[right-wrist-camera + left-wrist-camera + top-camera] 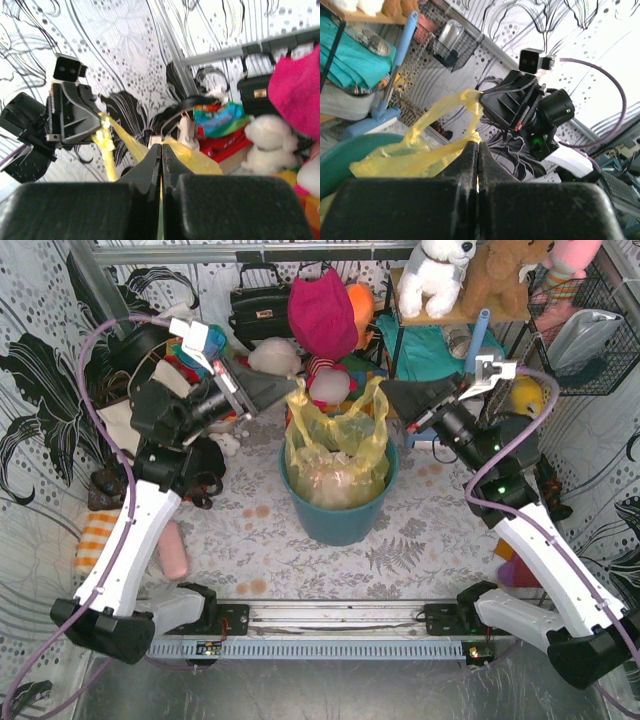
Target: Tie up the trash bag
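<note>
While trash bag (pixel 335 445) sits in bin (pixel 340 522) | left claw (pixel 288 392) pinching bag | right claw (pixel 388 392) pinching bag

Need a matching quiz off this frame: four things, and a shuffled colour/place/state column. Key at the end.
1. trash bag
2. bin
3. left pincer
4. plush dog

A. white, back right
B. teal, mid-table
C. shut on the trash bag
D. yellow, sitting in the bin

Pairs: 1-D, 2-B, 3-C, 4-A
</note>
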`<state>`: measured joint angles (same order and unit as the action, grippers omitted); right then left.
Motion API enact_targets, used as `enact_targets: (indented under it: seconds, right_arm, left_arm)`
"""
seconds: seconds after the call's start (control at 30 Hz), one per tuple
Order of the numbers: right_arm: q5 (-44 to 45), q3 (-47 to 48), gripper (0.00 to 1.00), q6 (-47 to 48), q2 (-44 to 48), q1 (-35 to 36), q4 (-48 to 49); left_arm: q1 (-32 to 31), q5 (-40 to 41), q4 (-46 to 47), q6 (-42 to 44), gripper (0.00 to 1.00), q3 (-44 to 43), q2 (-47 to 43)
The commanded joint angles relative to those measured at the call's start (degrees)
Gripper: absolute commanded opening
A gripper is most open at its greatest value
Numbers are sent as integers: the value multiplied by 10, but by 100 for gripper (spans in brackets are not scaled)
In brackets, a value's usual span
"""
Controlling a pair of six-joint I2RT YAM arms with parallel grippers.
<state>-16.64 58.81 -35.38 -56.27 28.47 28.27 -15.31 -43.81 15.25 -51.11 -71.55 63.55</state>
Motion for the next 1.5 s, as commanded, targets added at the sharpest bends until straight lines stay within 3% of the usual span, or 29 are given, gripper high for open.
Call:
enact_targets:
  seconds: [0.0,0.2,0.3,0.4,0.57,0.63,0.73,0.9,1.03,1.13,1.3,1.47]
  right_arm:
    - [19,102,0,33,-29,-1,25]
    - [17,208,0,63,-58,-1,13]
    - [19,212,0,67,-51,-1,10]
    - [29,183,0,67,-33,-1,4]
    - [47,117,0,63,6,-1,-40]
    - [39,101,23,61,16,-1,-60]
    - [37,105,51,64,24,-1,-121]
    - [29,136,70,82,23,-1,-241]
    - [13,133,83,81,23,-1,-275]
    - [-8,123,82,72,19,-1,-268]
    - [-63,126,77,49,1,-1,-238]
    - [-103,128,70,4,-9,-1,-178]
  left_arm:
    - [3,59,-51,28,0,-117,54]
    - [4,46,-11,-31,0,-233,117]
    - [3,47,7,-39,0,-251,115]
    - [3,52,-38,-21,0,-259,113]
    - [3,84,-147,32,23,-209,76]
    - [3,95,-184,51,41,-182,56]
    - [3,107,-251,81,55,-172,35]
    - [3,101,-353,128,65,-188,19]
    - [4,98,-399,142,69,-173,9]
    - [4,67,-361,118,70,-119,0]
    - [3,-29,-176,18,70,-42,-5]
    - [-10,-62,-57,-48,73,-28,13]
